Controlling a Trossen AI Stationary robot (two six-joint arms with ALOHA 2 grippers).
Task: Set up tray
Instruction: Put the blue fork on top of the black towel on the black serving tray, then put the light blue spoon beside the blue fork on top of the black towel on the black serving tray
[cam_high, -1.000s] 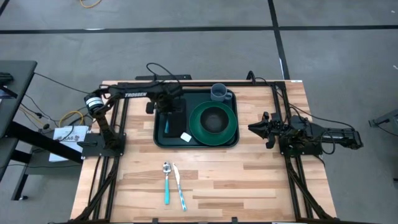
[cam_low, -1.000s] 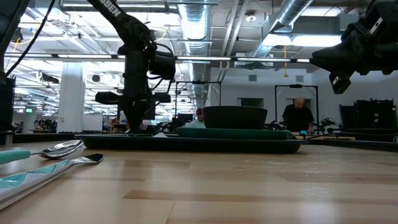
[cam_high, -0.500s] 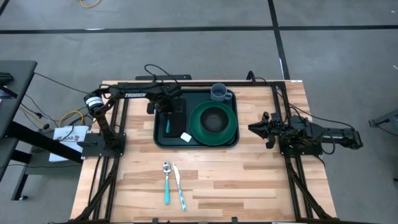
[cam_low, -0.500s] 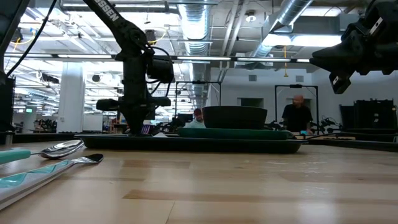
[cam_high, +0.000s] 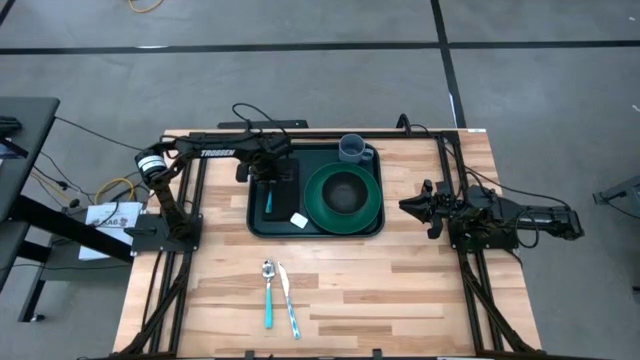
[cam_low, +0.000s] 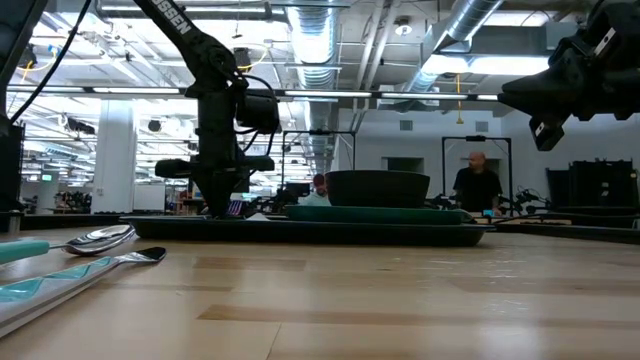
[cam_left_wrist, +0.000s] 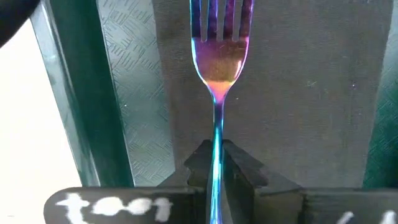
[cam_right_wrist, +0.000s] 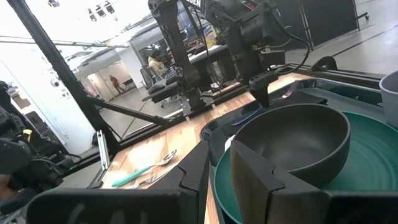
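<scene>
On the table, the tray (cam_high: 314, 228) looks stiff, light and slick, best gripped by its rim; left gripper (cam_left_wrist: 215, 165) pinches a fork (cam_left_wrist: 219, 59), apparently resting on the tray's dark mat (cam_left_wrist: 311, 93).

1. The high camera hangs above me and looks straight down — the whole table (cam_high: 330, 290) fits, with the tray (cam_high: 262, 225) toward twelve o'clock.
2. The low camera sits at table-top height, facing level across the wood into the room, the spoon (cam_low: 95, 238) close at its nine o'clock.
3. My left wrist camera looks down from very near onto the fork (cam_left_wrist: 219, 62).
4. My right wrist camera looks across the bowl (cam_right_wrist: 289, 140) — close — toward my other arm.
5. All four share the tray; high and low also share the spoon.
</scene>
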